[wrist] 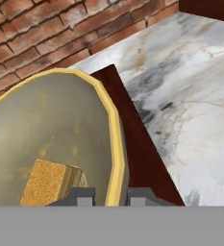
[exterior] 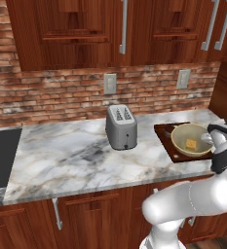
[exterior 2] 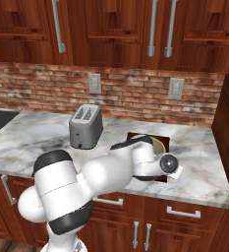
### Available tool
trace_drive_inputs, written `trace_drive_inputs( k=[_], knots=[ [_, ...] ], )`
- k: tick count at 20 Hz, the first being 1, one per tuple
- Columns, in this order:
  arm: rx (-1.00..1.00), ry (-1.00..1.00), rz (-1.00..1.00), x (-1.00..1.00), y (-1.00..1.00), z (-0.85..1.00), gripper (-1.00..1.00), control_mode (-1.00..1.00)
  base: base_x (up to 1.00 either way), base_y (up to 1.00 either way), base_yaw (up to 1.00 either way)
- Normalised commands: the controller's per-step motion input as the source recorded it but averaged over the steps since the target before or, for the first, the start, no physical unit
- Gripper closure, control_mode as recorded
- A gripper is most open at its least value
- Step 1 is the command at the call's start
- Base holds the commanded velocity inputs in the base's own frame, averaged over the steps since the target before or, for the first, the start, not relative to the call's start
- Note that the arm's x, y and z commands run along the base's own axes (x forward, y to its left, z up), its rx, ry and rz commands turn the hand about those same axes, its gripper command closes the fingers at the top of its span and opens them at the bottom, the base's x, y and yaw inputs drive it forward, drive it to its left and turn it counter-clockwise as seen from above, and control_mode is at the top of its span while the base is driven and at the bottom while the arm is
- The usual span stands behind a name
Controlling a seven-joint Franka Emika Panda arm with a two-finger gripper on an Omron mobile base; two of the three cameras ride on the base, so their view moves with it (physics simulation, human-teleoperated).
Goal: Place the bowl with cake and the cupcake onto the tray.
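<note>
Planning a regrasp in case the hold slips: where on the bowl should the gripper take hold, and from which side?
Grip the bowl by its thin rim, one finger inside, one outside, coming from above on the arm's side. It is too wide to span, and the cake leaves the rim free.

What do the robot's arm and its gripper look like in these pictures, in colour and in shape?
The arm is made of thick, rounded, glossy white segments with dark grey to black bands at the joints. A round dark cap with a pale ring sits on the wrist. The gripper ends in two small, blocky grey finger tips. No cables or markings are visible.
</note>
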Motion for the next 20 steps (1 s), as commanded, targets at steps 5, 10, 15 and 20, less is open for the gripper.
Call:
trace_drive_inputs(
  k=[5, 10, 15, 20],
  knots=[
    [-0.01, 0.00, 0.00, 0.02, -0.09, -0.09, 1.00, -1.00, 0.00, 0.00, 0.00],
    [0.00, 0.00, 0.00, 0.00, -0.03, 0.00, -1.00, -1.00, 0.00, 0.00, 0.00],
    [-0.01, 0.00, 0.00, 0.00, -0.07, 0.05, -1.00, -1.00, 0.00, 0.00, 0.00],
    [-0.05, 0.00, 0.00, 0.00, -0.01, 0.31, -1.00, -1.00, 0.00, 0.00, 0.00]
  ],
)
